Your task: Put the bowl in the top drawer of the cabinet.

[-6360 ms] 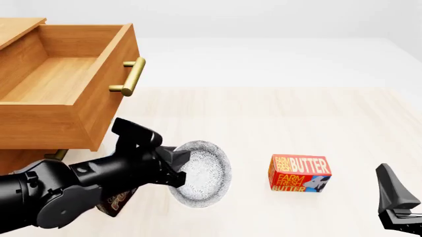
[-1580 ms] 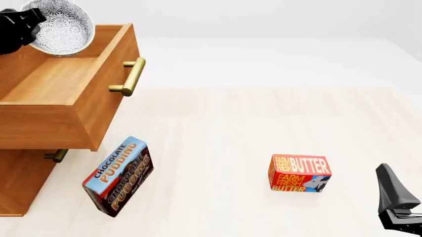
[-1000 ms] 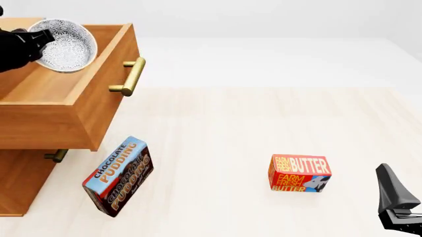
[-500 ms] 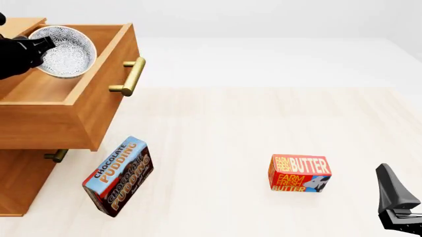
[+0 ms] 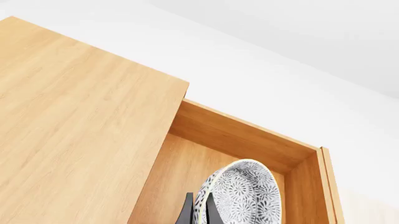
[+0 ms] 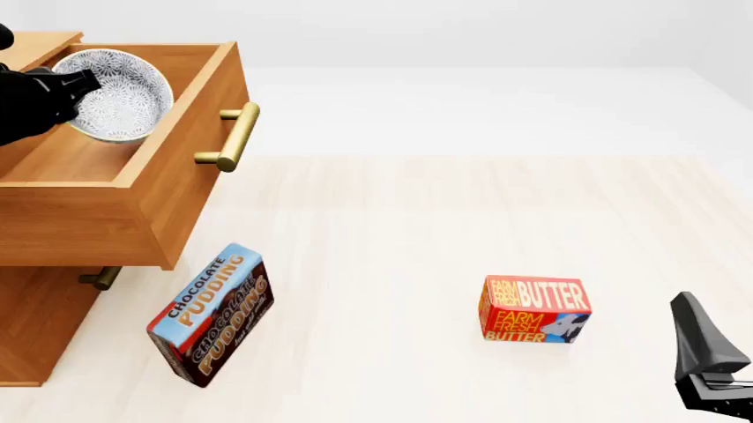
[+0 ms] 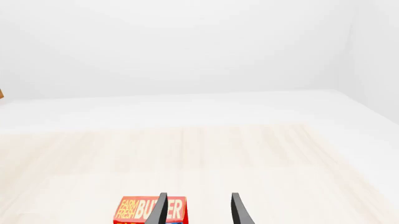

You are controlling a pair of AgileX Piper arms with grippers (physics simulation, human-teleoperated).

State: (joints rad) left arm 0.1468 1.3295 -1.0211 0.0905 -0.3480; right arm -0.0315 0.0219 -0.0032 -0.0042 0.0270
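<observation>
From the front, the left gripper [image 6: 73,84] grips the bowl's [image 6: 115,94] rim, holding it tilted inside the open top drawer [image 6: 141,181]. The left wrist view adds the cabinet [image 5: 74,121] top. Its own wrist view shows the right gripper [image 7: 198,210] parted, empty, near the butter box [image 7: 140,211].

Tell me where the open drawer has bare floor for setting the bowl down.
The bowl, gripped by the left gripper, hangs tilted near the top drawer's far side wall. Bare floor runs from below it to the near wall. No other item shows inside; the cabinet top hides the back.
</observation>
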